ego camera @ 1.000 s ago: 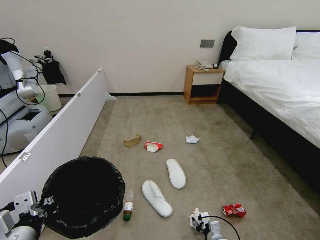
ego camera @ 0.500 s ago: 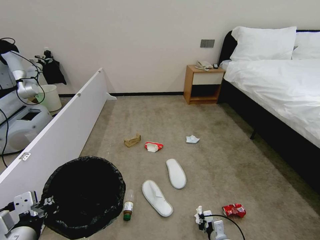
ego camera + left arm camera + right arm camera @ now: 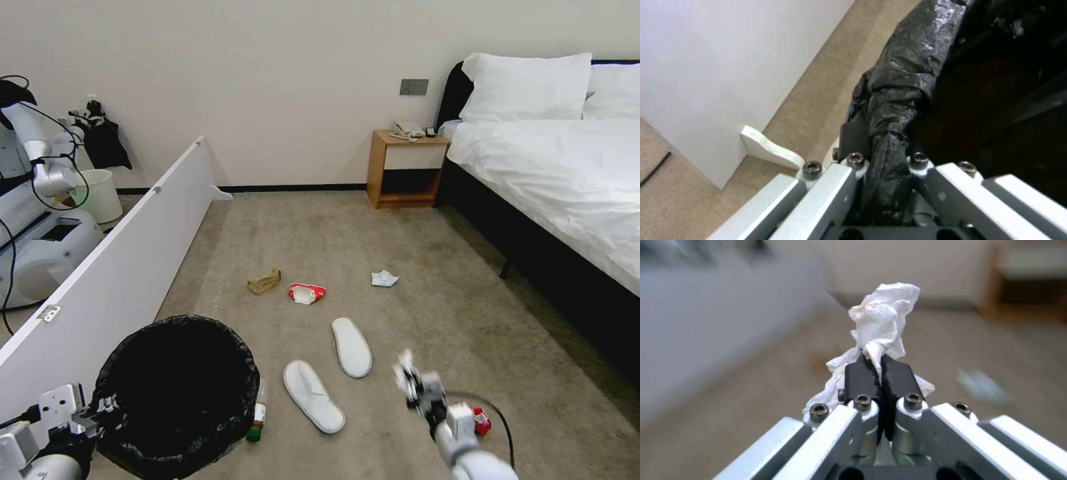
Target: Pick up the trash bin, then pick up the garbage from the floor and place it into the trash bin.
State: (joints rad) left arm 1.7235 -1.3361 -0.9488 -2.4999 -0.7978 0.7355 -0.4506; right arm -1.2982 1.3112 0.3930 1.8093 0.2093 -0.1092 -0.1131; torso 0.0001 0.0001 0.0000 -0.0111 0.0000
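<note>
Two arms share the work. Largest, the round trash bin lined with crinkled black plastic (image 3: pixel 177 393) hangs at lower left, its bagged rim (image 3: pixel 889 110) pinched between the left gripper's (image 3: pixel 100 408) fingers. The right gripper (image 3: pixel 408 381), raised above the carpet beside the two white slippers (image 3: pixel 330 373), clamps a crumpled white tissue (image 3: pixel 882 320). I judge the carry-to-bin step is under way; next calls for swinging left over the bin's mouth and letting go.
</note>
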